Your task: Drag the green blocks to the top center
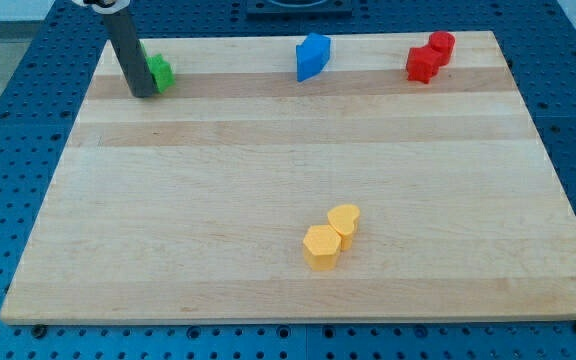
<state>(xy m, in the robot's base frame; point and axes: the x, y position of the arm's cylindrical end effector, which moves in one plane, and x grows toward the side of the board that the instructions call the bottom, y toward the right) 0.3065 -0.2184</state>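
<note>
**Rod touching a green block at the top left**

Closest to the view's bottom sit two yellow blocks on the wooden board (268, 200). The yellow hexagon block (321, 246) is in front. The yellow heart block (344, 219) is right behind it, a bit to the view's right. The two touch each other. They sit a little right of the middle.

The big middle part of the board is plain wood.

Far away, along the view's top edge, are the other blocks. At the top left are two green blocks (158, 72). Only small pieces of them show, because the rod (128, 50) stands in front of them. I cannot tell their shapes, which way they point, or which way are their long sides. My tip (142, 93) is down on the board, pressed against a green block's left side. The rod has no fingers, so nothing spreads or pinches.

Near the top middle are two blue blocks (313, 56). They are well apart from the green blocks, off to the view's right.

At the top right are two red blocks (430, 57), touching each other. One is a bit lower and to the left of the other.

The board rests on a blue table (8, 120) full of little holes.
</note>
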